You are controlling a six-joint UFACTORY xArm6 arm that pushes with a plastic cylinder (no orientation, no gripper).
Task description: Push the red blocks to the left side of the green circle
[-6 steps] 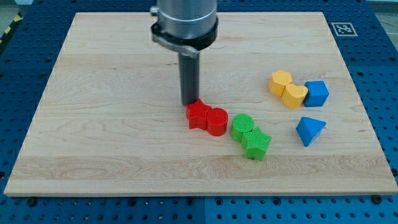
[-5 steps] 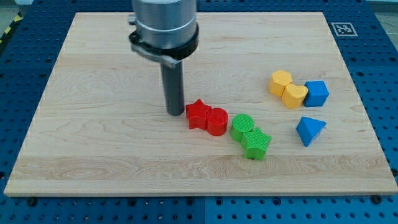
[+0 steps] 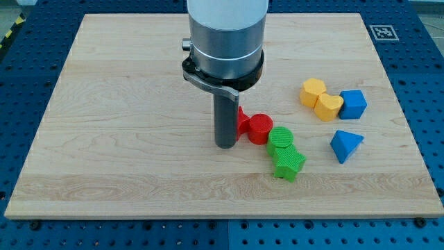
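Since the earlier frames both red blocks sit further toward the view's right: red cylinder [image 3: 260, 128] now touches green circle [image 3: 280, 137], red star [image 3: 241, 119] half hidden behind my tip [image 3: 225, 145]. End effector is a bare rod, holding nothing. Advise short, light nudges only; further force would displace the green circle on the desk [image 3: 104, 139].
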